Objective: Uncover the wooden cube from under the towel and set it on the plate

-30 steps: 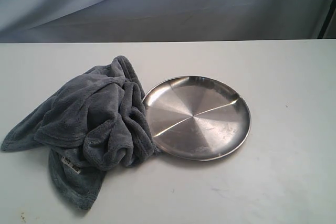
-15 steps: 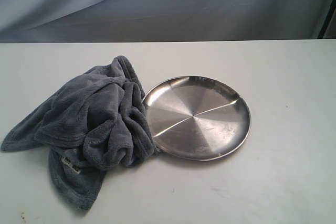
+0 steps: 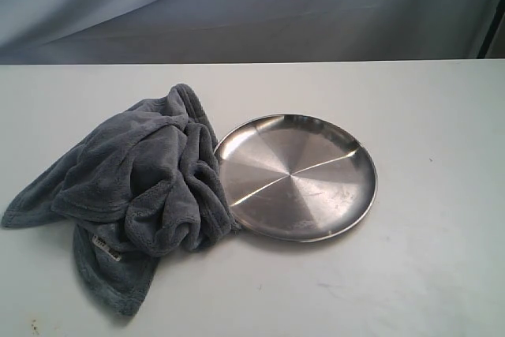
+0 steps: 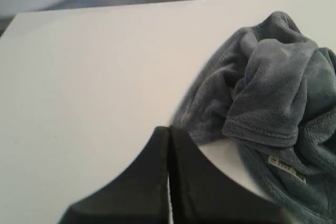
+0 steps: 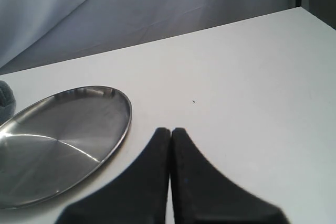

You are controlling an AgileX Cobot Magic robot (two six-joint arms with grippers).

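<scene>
1. No sight of the wooden cube in any view.
2. Towel bunched in a heap on the bench, left of the plate, folds touching its rim; cut off by the frame in the left wrist view.
3. Left fingers clenched together, grasping nothing, high above the table.
4. Right fingers clenched together, grasping nothing, near the plate rim, not touching.

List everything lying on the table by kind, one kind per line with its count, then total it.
Towel: 1
Plate: 1
Wooden cube: 0 in sight in any view
Total: 2 things visible
</scene>
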